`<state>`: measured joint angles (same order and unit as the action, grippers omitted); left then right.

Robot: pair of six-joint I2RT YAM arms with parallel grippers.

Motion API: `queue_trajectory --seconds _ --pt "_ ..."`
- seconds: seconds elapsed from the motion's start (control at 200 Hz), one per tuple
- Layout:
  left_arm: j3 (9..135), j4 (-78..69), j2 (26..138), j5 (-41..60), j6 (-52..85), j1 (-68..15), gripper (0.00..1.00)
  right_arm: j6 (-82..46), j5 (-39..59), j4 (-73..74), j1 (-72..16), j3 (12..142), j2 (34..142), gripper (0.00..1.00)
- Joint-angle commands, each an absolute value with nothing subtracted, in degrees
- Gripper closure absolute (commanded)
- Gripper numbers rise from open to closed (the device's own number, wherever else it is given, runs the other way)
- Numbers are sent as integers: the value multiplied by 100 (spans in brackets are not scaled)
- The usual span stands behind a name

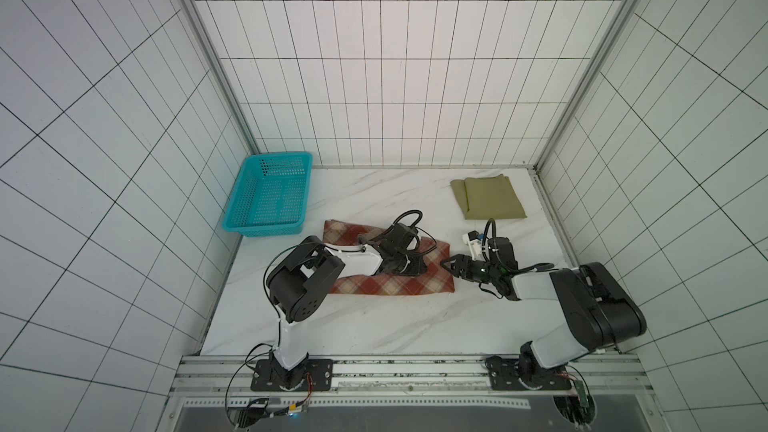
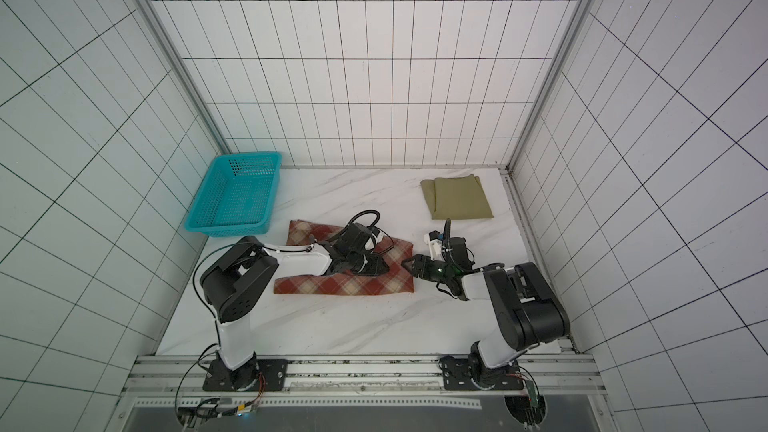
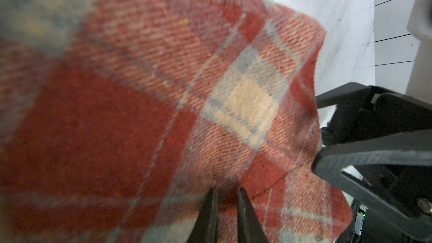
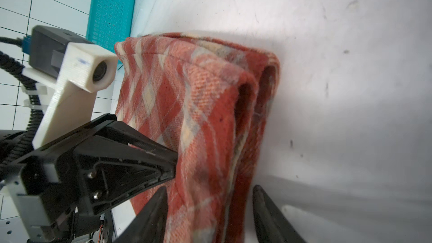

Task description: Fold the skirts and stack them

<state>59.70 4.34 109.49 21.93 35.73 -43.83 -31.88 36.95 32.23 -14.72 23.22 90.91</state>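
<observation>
The red-and-cream plaid woollen skirt [image 1: 395,284] lies folded in a long band across the middle of the white marble tabletop [image 1: 374,322]. Its near long edge is fairly straight. In the right wrist view its right end shows as two rounded folds, one over the other.

The left gripper [image 3: 226,195] sits on top of this skirt, jaws narrow, slightly apart, not yet pinching the cloth. The right gripper [image 4: 209,188] meets the skirt's right end with jaws wide, one finger on either side of the doubled edge, not clamped.

In front of the plaid skirt, bare marble runs to the front rail. The folded olive-khaki smooth cloth skirt [image 1: 490,197] lies well apart, beyond the plaid skirt's right end. The teal perforated plastic basket [image 1: 262,228] stands just beyond its left end.

In both top views the left arm hides the plaid skirt's middle, and the left wrist view is blurred at its far side.
</observation>
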Motion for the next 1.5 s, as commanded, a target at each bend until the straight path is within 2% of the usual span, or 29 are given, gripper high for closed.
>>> queue_trajectory --seconds 0.0,0.305,0.44,0.555,0.7,0.92,1.204,1.494 --pt "6104 524 11039 2085 3542 -4413 82 -3188 3401 2649 -1687 2407 9492 42" --pt "6100 426 11125 2084 3582 -4421 83 -3404 3507 2981 -1972 2458 9632 44" --pt "6084 385 11120 2062 3589 -4432 83 -3404 3556 2979 -2051 2571 9557 53" --pt "6073 349 11076 2025 3617 -4438 84 -3350 3670 2759 -2109 2781 9437 69" --pt "5971 137 10911 2016 3753 -4441 84 -3195 3645 2285 -2117 3043 9126 100" --pt "5811 324 10267 1729 3648 -4295 85 -2728 3319 842 -1837 3600 8605 100" --pt "5067 439 9318 1787 3497 -3435 85 -1629 2554 -1549 -1680 4748 8330 100" --pt "4791 733 8970 1822 3205 -3181 85 -1351 2133 -2495 -1609 5402 8251 100"
